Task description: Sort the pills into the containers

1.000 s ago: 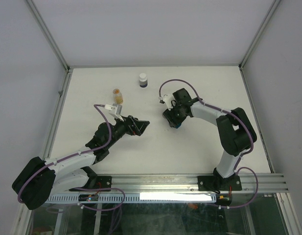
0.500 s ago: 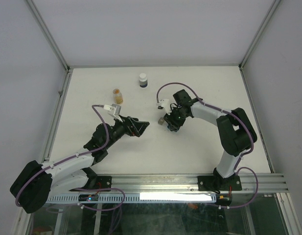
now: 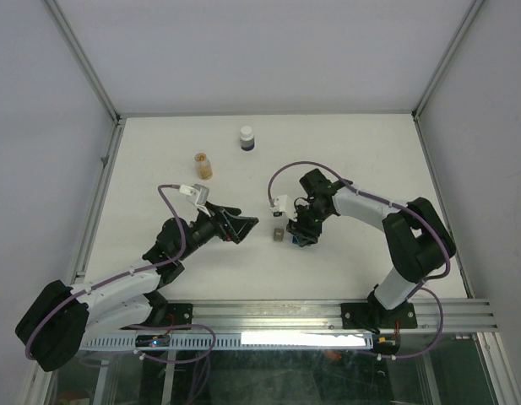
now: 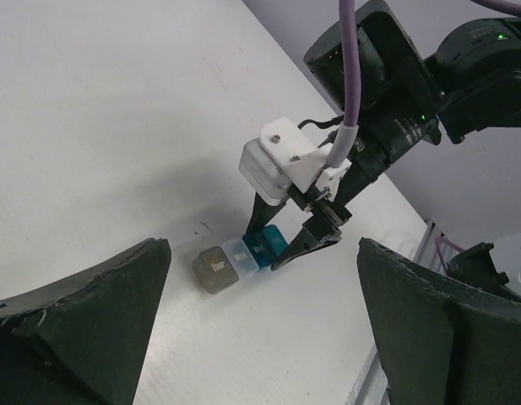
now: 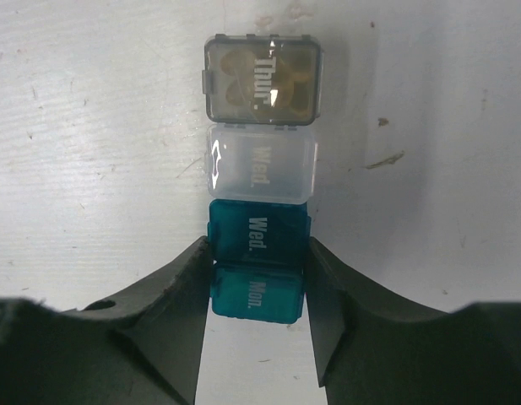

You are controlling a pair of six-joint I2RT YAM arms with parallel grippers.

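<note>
View from above and both wrist views. The white bench (image 3: pixel 344 143) carries a short straight row of small square containers, each touching the next. The order in the row is:

- a grey-brown translucent box marked "Thur." (image 5: pixel 262 80), with tan rounded shapes showing through its lid
- a translucent white box marked "Wed." (image 5: pixel 262 162)
- a teal-blue two-cell box marked "Wed." and "Mon." (image 5: pixel 257 291)

The right end effector (image 5: pixel 258 253) is partly closed. Its two black fingers (image 5: pixel 180 295) press against opposite sides of the teal-blue box, which rests on the bench.

The left end effector (image 3: pixel 243 226) is spread wide and holds nothing. It points at the row from some distance away, well above the bench, without touching.

The orange-tan pills (image 3: pixel 205 170) fill a small clear vial (image 3: pixel 204 164). The vial stands upright farther back on the bench, well apart from both arms. A white-capped round bottle with dark contents (image 3: pixel 246 138) stands near the vial, closer to the back edge.
</note>
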